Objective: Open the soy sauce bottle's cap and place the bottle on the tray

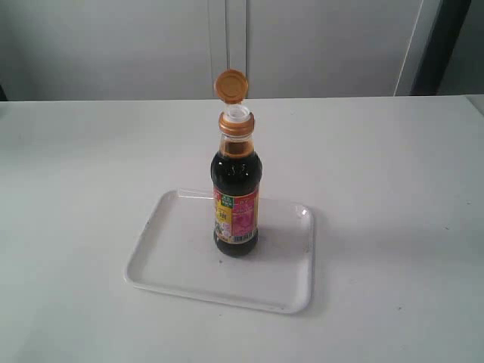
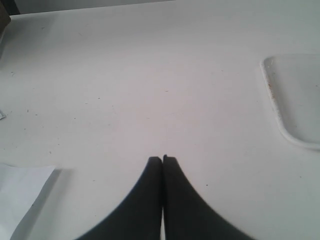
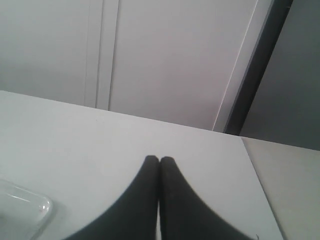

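Bottle [image 1: 235,204] upright on tray [image 1: 170,265], long axis vertical; cap [image 1: 231,85] flipped open; left gripper [image 2: 162,159], right gripper [image 3: 159,160] both clenched, empty, well apart from bottle; nearer arm unclear.

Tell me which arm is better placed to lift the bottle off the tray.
Probably left: the left gripper, shut, has more of the tray in view; the right gripper, also shut, sees only a corner.
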Motion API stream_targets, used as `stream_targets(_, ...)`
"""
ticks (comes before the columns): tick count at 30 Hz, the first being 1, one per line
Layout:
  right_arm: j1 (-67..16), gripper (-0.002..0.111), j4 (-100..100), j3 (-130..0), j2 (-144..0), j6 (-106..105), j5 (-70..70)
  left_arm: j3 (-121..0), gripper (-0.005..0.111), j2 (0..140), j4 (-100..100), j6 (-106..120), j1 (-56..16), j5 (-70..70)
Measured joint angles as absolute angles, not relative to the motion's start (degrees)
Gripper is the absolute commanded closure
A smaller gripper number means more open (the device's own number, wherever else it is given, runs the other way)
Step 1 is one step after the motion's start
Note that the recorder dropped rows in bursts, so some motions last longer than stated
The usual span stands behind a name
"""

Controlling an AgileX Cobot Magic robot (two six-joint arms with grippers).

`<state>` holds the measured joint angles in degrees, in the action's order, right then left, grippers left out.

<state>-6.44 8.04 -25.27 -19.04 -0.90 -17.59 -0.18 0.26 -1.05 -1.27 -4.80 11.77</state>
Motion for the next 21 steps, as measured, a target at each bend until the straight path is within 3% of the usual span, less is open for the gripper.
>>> stream_targets(13,-6.4,0.108,6.1,-14.0,-3.1,-1.0,-19.5,-0.2,0.107,0.3,-1.1,-1.3,-4.8,11.7)
stream_targets(21,-6.4,0.108,5.9,-7.9,-0.3,-1.0,-19.7,-0.2,0.107,0.3,-1.1,-1.3,-4.8,11.7)
